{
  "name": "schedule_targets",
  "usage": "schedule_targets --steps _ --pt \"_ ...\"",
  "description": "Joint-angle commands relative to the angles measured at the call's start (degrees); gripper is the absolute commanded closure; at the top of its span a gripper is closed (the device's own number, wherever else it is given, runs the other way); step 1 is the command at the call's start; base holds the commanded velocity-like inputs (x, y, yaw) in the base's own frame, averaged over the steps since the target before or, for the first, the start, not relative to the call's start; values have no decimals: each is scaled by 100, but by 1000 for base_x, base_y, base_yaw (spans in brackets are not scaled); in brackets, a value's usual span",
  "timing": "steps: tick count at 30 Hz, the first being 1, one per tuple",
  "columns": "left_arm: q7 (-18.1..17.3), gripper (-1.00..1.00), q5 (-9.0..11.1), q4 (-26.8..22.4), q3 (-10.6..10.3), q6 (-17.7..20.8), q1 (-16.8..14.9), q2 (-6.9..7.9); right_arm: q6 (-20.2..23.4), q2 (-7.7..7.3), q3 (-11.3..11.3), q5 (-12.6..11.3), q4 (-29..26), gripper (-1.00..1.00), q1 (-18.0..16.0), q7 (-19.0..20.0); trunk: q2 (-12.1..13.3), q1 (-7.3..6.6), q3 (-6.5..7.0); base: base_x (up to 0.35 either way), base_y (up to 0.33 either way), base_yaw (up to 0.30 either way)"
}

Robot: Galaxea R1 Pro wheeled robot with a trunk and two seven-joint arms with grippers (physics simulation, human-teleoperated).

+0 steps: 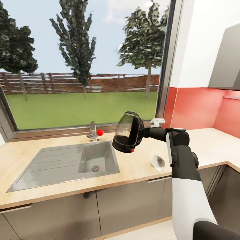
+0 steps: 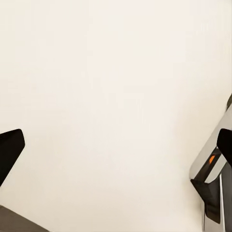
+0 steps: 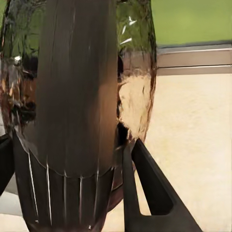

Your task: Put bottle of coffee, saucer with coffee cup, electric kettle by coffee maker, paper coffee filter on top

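Right gripper [image 1: 141,132] was clamped on the handle of the dome-shaped dark glass electric kettle [image 1: 127,132], holding it tilted in the air above the light tan wood-grain countertop [image 1: 133,168], just right of the steel sink [image 1: 66,163]. A small white paper cone filter [image 1: 158,162] lay on its side on the counter below the arm. Left gripper's fingers [image 2: 9,152] stood wide apart, nothing between them.

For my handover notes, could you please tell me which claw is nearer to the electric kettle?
The right. The right claw is clamped on the electric kettle, holding it tilted above the kitchen countertop. The left claw faces a plain pale surface with no kettle near.
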Motion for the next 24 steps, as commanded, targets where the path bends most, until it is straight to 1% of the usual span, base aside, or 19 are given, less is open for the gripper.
schedule_targets --steps 1,18,24 --pt "-4 -100 6 -10 8 -2 5 0 19 8 -13 20 8 100 -4 55 -5 1 -1 -164 299 0" --pt "-4 -100 6 -8 0 -2 5 0 18 8 -13 20 51 100 -4 55 -5 1 -1 -198 287 0" --pt "-4 -100 6 -7 2 -2 6 0 11 8 -13 12 73 100 -4 55 -5 1 -1 -56 322 0"
